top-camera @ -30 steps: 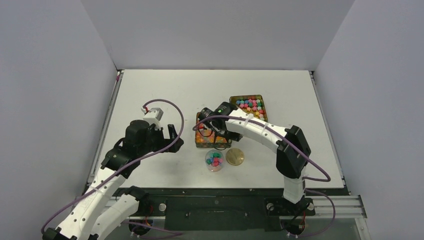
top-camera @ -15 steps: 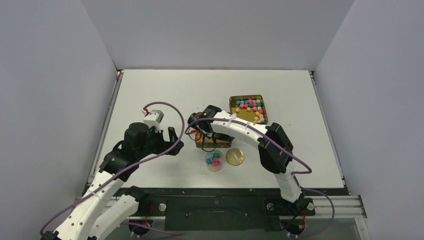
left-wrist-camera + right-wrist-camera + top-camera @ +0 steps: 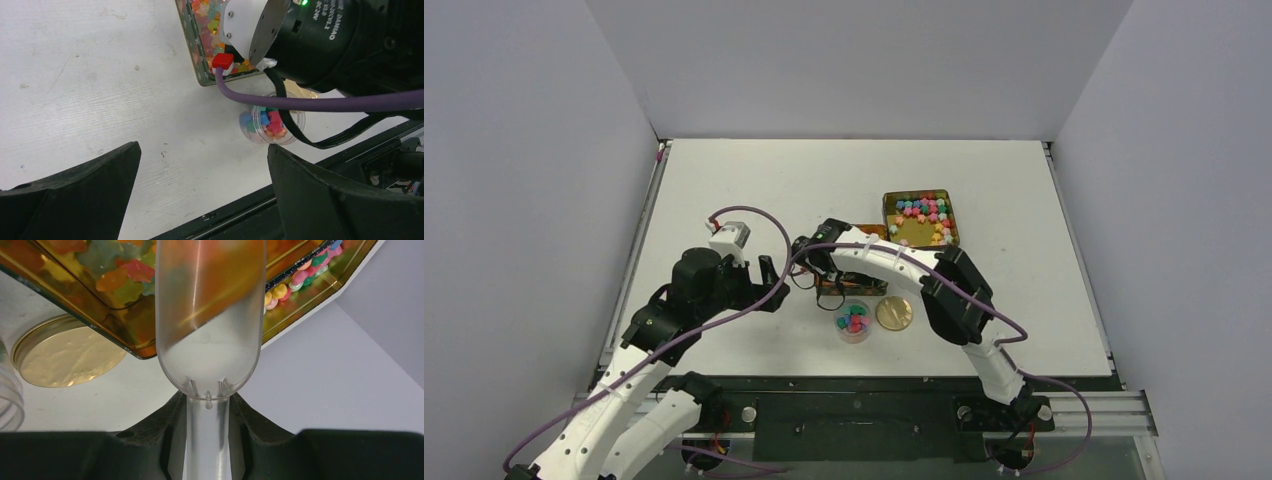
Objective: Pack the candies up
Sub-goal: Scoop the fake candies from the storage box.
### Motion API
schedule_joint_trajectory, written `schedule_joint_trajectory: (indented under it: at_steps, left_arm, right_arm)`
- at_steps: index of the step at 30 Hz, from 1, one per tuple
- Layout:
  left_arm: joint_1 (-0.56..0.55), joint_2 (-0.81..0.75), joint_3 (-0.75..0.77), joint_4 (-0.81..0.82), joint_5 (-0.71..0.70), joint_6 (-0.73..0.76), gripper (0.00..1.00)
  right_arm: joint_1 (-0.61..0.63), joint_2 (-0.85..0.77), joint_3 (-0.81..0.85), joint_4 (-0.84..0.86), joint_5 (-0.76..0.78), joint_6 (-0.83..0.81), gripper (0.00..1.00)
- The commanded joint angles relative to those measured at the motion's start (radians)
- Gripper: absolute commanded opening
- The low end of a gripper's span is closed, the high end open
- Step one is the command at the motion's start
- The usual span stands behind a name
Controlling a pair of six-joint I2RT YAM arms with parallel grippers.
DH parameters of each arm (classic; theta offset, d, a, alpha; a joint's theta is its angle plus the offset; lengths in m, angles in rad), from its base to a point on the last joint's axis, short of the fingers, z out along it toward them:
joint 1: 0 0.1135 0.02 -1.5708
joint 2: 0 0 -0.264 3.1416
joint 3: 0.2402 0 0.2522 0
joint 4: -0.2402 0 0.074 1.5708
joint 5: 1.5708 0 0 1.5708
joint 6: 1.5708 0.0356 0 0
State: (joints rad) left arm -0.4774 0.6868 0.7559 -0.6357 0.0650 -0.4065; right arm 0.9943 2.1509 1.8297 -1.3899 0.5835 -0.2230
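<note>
Grasping handle of clear scoop (image 3: 210,340) in right gripper (image 3: 207,412), lower centre; holding nothing in wide-spread left gripper (image 3: 202,155). Shows scoop from right wrist only.

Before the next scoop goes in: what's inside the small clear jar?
Blue, green, pink and orange candies, piled loosely in the open jar. In the left wrist view the right arm's cables cross its rim; lower layers are covered.
</note>
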Motion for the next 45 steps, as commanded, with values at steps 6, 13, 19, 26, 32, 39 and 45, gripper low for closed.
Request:
schedule_joint_trajectory:
  at_steps: [6, 13, 19, 26, 32, 39, 45]
  left_arm:
    - [-0.006, -0.017, -0.001, 0.02, -0.02, 0.002, 0.96]
    - [-0.006, -0.025, -0.002, 0.018, -0.031, 0.0, 0.96]
    - [-0.006, -0.04, -0.003, 0.017, -0.044, -0.003, 0.96]
    - [-0.006, -0.043, -0.004, 0.019, -0.045, -0.005, 0.96]
    - [-0.006, -0.037, -0.006, 0.023, -0.04, -0.005, 0.96]
    - [-0.004, -0.024, -0.006, 0.027, -0.026, -0.002, 0.96]
    - [-0.004, -0.017, -0.007, 0.034, -0.011, 0.0, 0.96]
  right_arm:
    - [0.031, 0.062, 0.084, -0.018, 0.042, -0.004, 0.0]
    - [0.052, 0.09, 0.105, 0.032, -0.04, -0.018, 0.0]
    - [0.047, 0.099, 0.085, 0.1, -0.102, -0.019, 0.0]
    - [0.02, 0.091, 0.068, 0.197, -0.19, -0.015, 0.0]
    - [-0.016, 0.079, 0.049, 0.299, -0.277, 0.002, 0.0]
    - [-0.078, 0.019, -0.027, 0.445, -0.422, 0.059, 0.0]
    - [-0.147, -0.065, -0.131, 0.568, -0.527, 0.103, 0.0]
